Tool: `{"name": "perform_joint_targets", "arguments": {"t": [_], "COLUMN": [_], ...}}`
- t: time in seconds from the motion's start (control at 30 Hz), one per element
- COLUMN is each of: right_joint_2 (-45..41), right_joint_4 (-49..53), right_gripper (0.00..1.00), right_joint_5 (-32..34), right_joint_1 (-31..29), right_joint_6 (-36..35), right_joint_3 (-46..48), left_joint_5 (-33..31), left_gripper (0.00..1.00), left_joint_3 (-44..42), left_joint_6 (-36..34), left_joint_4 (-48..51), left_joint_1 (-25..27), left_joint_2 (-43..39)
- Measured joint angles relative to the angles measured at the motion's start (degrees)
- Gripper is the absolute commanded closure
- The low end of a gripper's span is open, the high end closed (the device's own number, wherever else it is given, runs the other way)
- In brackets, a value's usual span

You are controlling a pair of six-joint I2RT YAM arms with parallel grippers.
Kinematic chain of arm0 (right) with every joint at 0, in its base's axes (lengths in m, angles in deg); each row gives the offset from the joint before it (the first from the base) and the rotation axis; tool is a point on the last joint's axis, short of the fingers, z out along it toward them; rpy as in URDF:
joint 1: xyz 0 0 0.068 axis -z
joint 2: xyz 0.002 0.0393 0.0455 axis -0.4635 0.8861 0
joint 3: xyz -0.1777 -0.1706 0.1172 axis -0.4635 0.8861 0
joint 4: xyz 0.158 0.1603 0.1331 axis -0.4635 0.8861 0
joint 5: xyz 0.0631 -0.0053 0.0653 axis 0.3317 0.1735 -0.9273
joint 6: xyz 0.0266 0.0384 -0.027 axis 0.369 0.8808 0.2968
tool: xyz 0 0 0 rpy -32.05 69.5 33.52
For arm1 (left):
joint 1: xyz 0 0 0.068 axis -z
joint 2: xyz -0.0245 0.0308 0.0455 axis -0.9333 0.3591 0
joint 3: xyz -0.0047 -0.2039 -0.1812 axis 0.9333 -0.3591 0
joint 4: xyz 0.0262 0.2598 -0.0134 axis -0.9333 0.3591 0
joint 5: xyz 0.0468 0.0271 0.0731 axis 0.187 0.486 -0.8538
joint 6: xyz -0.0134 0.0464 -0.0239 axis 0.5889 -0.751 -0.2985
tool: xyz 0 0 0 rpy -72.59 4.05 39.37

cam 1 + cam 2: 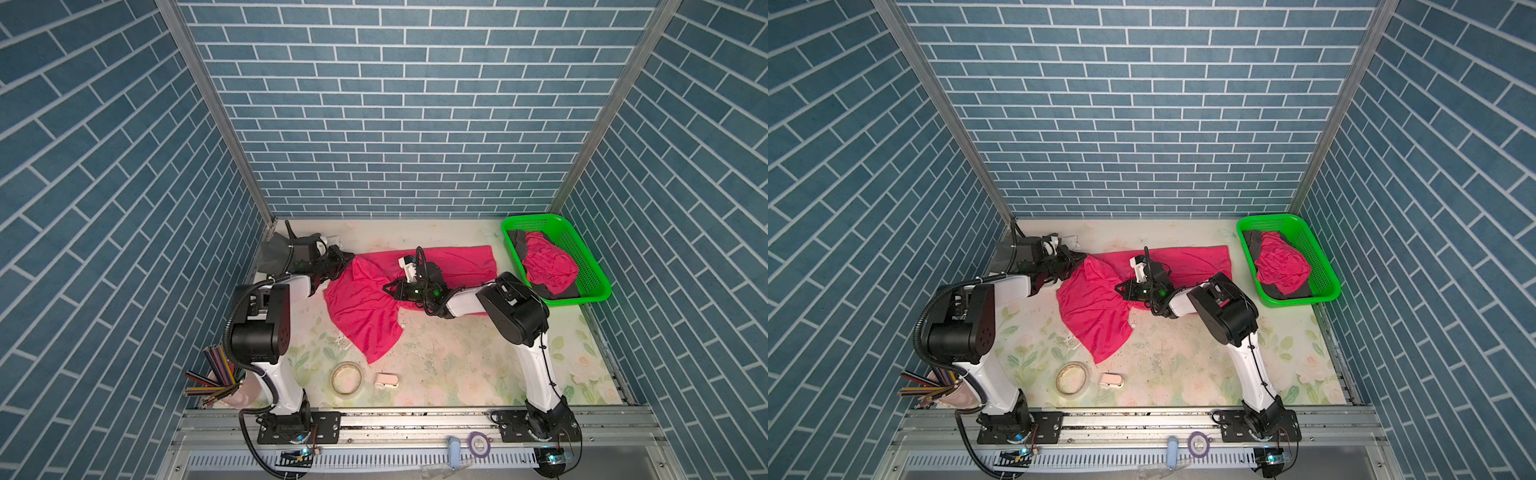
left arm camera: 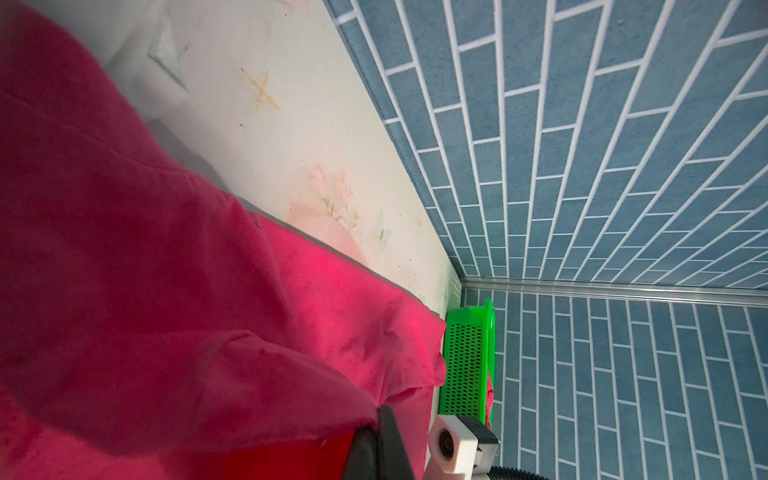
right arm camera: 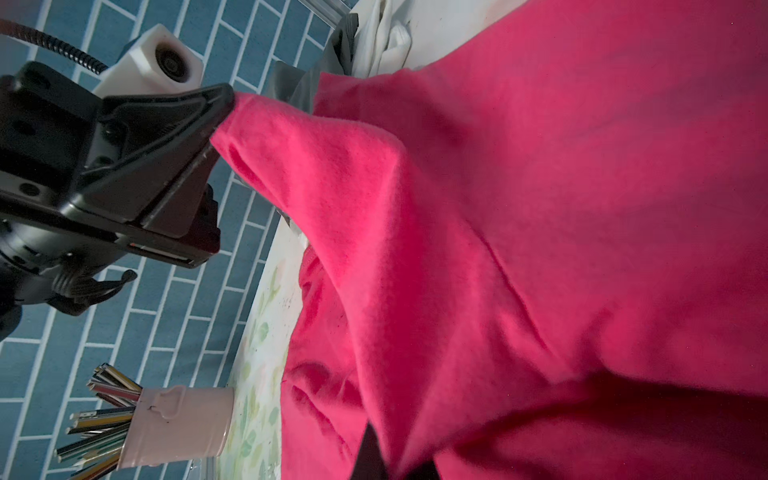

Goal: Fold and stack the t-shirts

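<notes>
left hand [image 1: 350, 260] of mine clamps the pink t-shirt [image 1: 361, 320] by its corner; my right hand [image 1: 386, 288] pinches its middle.

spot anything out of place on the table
A tape roll and a small white object lie loose near the front edge of the table, just in front of the pink t-shirt. Neither belongs to shirt folding. Dark specks and white crumbs also litter it.

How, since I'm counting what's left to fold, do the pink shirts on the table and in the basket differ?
The table shirt lies spread; the basket shirt is bunched in the basket. The left gripper and right gripper pinch the table shirt; the basket shirt is untouched. Both are pink.
</notes>
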Motion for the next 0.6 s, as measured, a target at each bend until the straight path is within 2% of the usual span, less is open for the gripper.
{"name": "perform_joint_targets", "arguments": {"t": [0.07, 0.2, 0.27, 0.3, 0.33, 0.37, 0.5, 0.6], "right_joint_2": [-1.88, -4.46, -4.44, -4.44, -4.44, -4.44, -4.44, -4.46], "right_joint_4": [2.25, 7.65, 9.97, 11.08, 11.69, 12.09, 12.26, 12.39], "right_gripper": [0.97, 0.97, 0.98, 0.99, 0.99, 1.00, 1.00, 0.99], "right_joint_5": [-0.17, -1.66, -2.49, -2.95, -3.48, -4.15, -6.84, -8.13], "right_joint_1": [0.04, 0.55, 0.68, 0.79, 0.90, 1.03, 1.62, 1.92], "right_joint_6": [0.20, 0.20, 0.28, 0.63, 1.05, 1.68, 4.31, 4.96], "right_joint_3": [0.00, -2.21, -3.82, -4.33, -4.57, -4.63, -4.28, -4.02], "left_joint_5": [-0.07, -0.70, -1.62, -2.14, -2.73, -3.48, -6.82, -8.94], "left_gripper": [0.97, 0.55, 0.40, 0.37, 0.25, 0.21, 0.18, 0.16], "left_joint_3": [0.31, 1.14, 1.44, 1.64, 1.84, 2.05, 2.01, 0.33], "left_joint_6": [-0.02, -0.92, -1.84, -2.49, -3.52, -4.70, -8.92, -12.33], "left_joint_4": [0.00, 0.20, 1.57, 2.71, 3.93, 5.35, 12.70, 16.98], "left_joint_1": [0.00, 0.07, 0.15, 0.15, 0.15, 0.20, 0.13, 0.09], "left_joint_2": [0.61, 2.45, 3.02, 3.08, 3.08, 2.86, -0.33, -5.84]}}
